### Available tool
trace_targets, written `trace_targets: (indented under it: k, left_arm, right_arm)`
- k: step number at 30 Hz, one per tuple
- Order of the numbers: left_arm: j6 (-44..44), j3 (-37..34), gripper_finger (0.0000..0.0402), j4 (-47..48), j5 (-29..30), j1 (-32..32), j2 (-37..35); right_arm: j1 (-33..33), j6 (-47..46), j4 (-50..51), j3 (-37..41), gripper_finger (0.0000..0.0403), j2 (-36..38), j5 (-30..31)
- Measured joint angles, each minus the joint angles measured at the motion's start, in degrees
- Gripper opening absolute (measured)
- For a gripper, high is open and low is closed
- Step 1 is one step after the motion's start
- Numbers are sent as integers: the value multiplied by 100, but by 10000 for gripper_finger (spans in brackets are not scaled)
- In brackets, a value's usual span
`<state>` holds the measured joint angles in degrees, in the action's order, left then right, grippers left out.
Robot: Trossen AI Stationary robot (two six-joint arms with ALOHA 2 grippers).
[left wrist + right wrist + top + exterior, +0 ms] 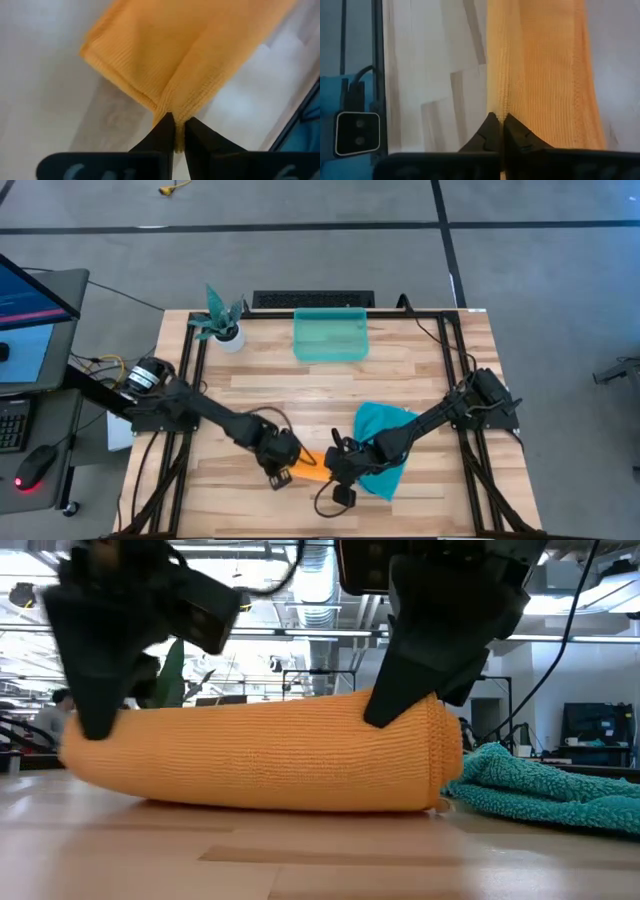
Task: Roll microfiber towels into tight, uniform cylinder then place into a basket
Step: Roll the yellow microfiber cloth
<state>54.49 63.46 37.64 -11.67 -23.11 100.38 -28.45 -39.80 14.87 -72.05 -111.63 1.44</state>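
Low view shows the orange towel [260, 755] rolled near the table's [420, 370] front edge, long axis running arm to arm. Left gripper [175, 131] and right gripper [499, 122] each pinch one end, apparently by a fold. The basket [331, 336] waits near the far edge.

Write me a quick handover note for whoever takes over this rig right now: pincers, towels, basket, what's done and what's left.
Left pincer: shut on one end of the orange towel.
Right pincer: shut on the other end of it.
Orange towel: rolled into a cylinder, lying at the table's near edge between the two arms.
Blue towel: unrolled and rumpled, beside the orange roll, partly under the right arm.
Basket: at the far edge, nothing in it.
Done: orange towel rolled.
Left: put the orange roll in the basket, then roll the blue towel and put it in too.
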Motion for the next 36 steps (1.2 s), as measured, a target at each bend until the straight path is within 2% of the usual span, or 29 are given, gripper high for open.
trace_targets:
  k: [6, 15, 23, 30, 32, 36]
  left_arm:
    - [-20, 9, 18, 317, -453, 629, 0]
    - [-35, 7, 18, 407, -460, 1253, 0]
    - [-293, 2, 18, 278, -169, 1450, 0]
    - [-447, 4, 18, 158, -154, 1613, 120]
    - [-544, 5, 18, 139, -213, 1641, 258]
    - [-741, 13, 18, -66, -726, 1670, 663]
  right_arm:
    - [2, -166, -30, 0, 11, -22, -62]
    - [9, -385, 258, 40, 15, -22, 329]
    - [9, -663, 248, 266, 14, -22, 510]
    - [8, -685, 241, 269, 7, -22, 483]
    - [4, -685, 210, 271, 7, -22, 449]
    - [-23, -685, 178, 280, 16, -26, 390]
